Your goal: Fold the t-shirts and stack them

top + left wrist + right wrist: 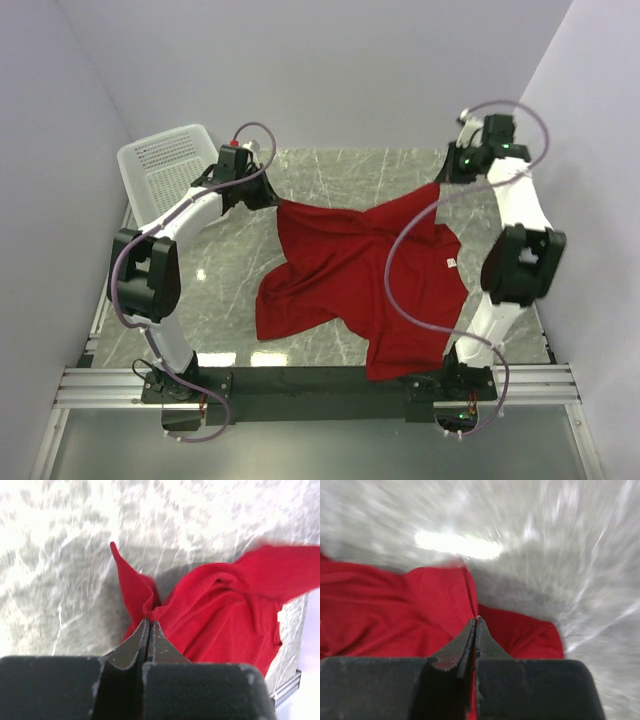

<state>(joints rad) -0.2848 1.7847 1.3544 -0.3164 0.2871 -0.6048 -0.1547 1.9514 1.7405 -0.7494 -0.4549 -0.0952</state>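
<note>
Both tools clamped on the red t-shirt (360, 270), cloth strung between them over the far half of the counter (330, 165).

My left tool (149, 622): fingers pressed together on a hemmed edge, with a pointed flap of cloth standing up just past the tips. My right tool (476, 620): fingers together too, a fold of red pinched at the tips; that wrist view is blurred. From above, left tool has the far-left corner, right tool the far-right corner, and the top edge sags between them. The rest lies rumpled on the marble, spreading toward my bases, one sleeve out to the near left, lowest part reaching the black front rail (320, 382). Small white label (451, 263) faces up on the right part. White mesh basket (165, 165) sits tilted at the far-left corner behind my left arm, apart from the shirt.
</note>
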